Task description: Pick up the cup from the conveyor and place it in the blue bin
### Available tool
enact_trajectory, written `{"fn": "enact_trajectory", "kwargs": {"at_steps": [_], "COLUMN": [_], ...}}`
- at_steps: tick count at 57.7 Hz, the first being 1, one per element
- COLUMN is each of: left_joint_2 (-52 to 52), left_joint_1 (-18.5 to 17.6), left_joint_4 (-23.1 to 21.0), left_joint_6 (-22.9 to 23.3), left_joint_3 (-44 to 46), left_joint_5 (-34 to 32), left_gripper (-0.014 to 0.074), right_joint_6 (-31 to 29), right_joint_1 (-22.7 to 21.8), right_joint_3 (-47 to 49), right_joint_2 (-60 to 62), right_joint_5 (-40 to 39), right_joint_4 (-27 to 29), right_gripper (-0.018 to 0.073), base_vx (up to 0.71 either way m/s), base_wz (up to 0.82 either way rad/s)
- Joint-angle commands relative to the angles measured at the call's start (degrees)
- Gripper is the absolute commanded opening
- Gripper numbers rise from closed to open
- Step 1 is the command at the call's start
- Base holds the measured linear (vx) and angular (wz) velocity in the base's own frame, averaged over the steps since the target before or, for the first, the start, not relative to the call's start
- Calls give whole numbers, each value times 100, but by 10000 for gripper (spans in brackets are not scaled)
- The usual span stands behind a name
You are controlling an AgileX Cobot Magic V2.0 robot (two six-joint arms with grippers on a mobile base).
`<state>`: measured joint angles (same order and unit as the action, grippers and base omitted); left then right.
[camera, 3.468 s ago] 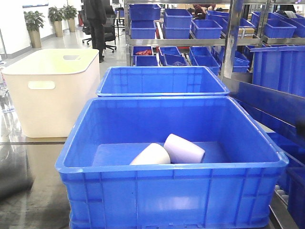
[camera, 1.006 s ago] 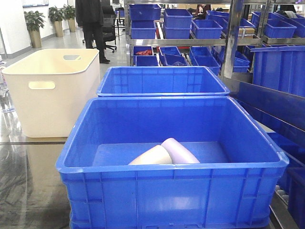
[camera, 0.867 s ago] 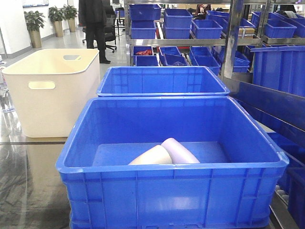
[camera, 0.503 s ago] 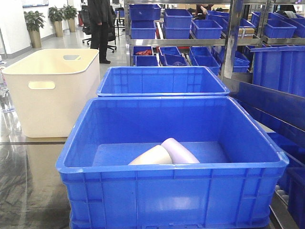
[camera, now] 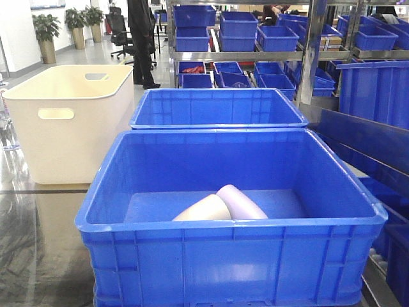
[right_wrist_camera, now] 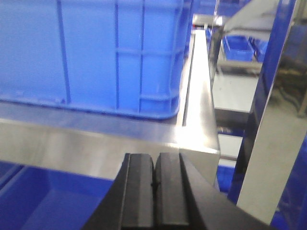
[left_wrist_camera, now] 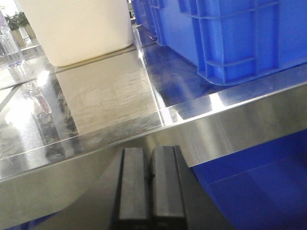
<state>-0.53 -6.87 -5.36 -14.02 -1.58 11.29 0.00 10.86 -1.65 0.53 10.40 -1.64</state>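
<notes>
Two cups lie on their sides in the near blue bin (camera: 230, 246): a cream cup (camera: 203, 210) and a pale lilac cup (camera: 239, 204), touching each other. Neither gripper shows in the front view. My left gripper (left_wrist_camera: 149, 153) is shut and empty, low in front of the steel table edge (left_wrist_camera: 230, 120), with the bin's outer wall (left_wrist_camera: 230, 38) up right. My right gripper (right_wrist_camera: 156, 158) is shut and empty, below the steel edge (right_wrist_camera: 96, 139), facing the blue bin wall (right_wrist_camera: 96, 52). No conveyor is in view.
A second blue bin (camera: 217, 109) stands behind the near one. A cream tub (camera: 67, 121) stands at the left on the steel table (camera: 45, 256). Shelves of blue bins (camera: 255, 38) fill the back and right. A person (camera: 142, 38) stands far back.
The lilac cup has rolled lower and settled against the cream cup. The person in the background has shifted to the right. No arm shows in the front view.
</notes>
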Motion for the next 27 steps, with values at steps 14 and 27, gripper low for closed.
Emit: {"fn": "enact_trajectory", "kwargs": {"at_steps": [14,27], "left_joint_2": [-83,-83], "left_joint_1": [7,7], "left_joint_4": [-26,-26], "left_joint_6": [26,26], "left_joint_3": [-67,-67], "left_joint_5": [-444,-444], "left_gripper": [-2,-2], "right_joint_6": [0,0], "right_joint_1": [-25,-25], "right_joint_3": [-116,-116], "right_joint_2": [77,77], "right_joint_5": [-226,-226], "right_joint_4": [-69,-69], "right_gripper": [-10,-10], "base_vx": [0,0], "base_wz": [0,0]}}
